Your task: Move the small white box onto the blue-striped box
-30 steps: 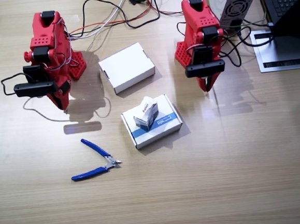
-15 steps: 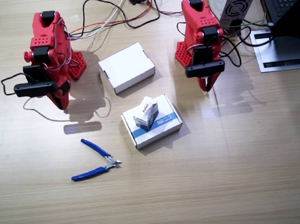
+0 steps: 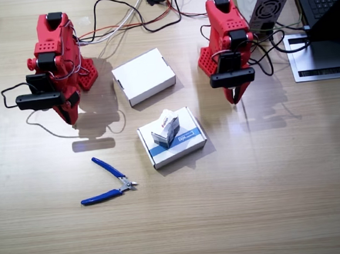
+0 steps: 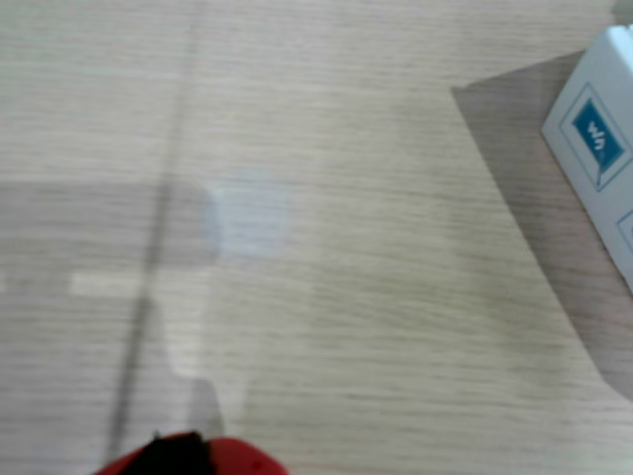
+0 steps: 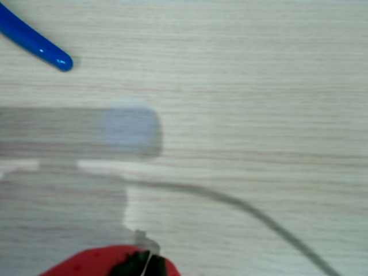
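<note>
At bench centre: small white box (image 3: 165, 129) atop blue-striped box (image 3: 172, 137), placement apparently done. Left gripper (image 3: 234, 95) and right gripper (image 3: 69, 115) clenched, empty, parked apart; best left undisturbed.

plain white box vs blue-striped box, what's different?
The plain white box has a bare top; the blue-striped box has a blue stripe along its near side. Nothing sits on the plain white box, while the blue-striped box carries the small white box. The plain white box lies farther back, between the arms; the blue-striped box lies nearer. Both are flat, white and closed.
</note>
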`<control>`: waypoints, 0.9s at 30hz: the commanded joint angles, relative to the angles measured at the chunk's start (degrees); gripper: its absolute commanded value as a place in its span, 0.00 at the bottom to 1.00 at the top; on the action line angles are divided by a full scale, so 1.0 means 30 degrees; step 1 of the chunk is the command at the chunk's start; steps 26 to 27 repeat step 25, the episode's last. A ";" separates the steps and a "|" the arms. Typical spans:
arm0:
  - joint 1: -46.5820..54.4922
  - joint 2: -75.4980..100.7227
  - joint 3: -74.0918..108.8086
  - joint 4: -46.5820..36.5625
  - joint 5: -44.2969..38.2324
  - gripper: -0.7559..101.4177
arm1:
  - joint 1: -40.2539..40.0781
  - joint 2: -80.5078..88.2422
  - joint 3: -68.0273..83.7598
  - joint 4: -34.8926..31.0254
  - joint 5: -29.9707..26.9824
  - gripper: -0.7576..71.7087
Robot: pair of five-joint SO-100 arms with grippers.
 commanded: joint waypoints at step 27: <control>-0.0146 0.0557 -0.0322 0.0586 -0.0234 0.01 | 0.0469 0.0498 -0.0322 0.0586 -0.0439 0.01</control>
